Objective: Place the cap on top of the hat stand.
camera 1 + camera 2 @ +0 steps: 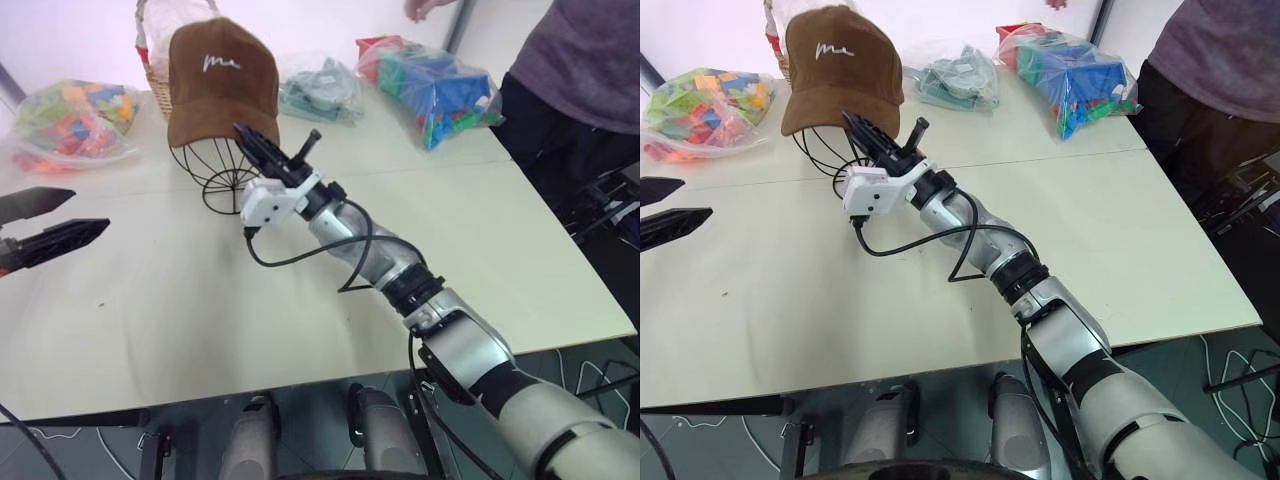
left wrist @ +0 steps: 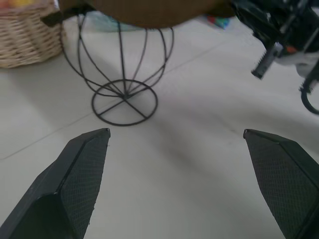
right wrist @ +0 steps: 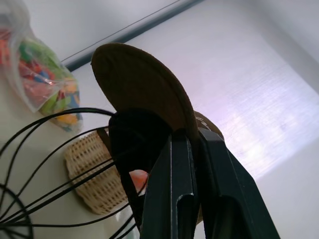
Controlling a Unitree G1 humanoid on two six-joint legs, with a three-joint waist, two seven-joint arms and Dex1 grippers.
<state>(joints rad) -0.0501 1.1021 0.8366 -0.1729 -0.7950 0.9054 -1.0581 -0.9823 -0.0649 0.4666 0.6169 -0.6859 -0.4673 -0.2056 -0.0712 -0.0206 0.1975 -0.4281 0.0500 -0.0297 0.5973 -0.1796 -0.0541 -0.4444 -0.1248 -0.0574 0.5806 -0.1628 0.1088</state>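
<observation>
The cap (image 1: 221,82) sits on top of the hat stand (image 1: 222,172), at the far left part of the bench (image 1: 150,310), brim toward us and a bit to our right. Our right tool (image 1: 262,148) is just under the brim edge, fingers pressed together; from the right wrist view the brim lies direct above the fingertips, maybe pinched between them, we cannot tell for sure. The right arm is stretched across the bench, tool pointing up and to our left. Left tool (image 1: 55,222) hangs spread, well apart at the left side, pointing at the stand base. The right arm is nearer, so we judge the next move is w/ it: release or nudge the brim.
</observation>
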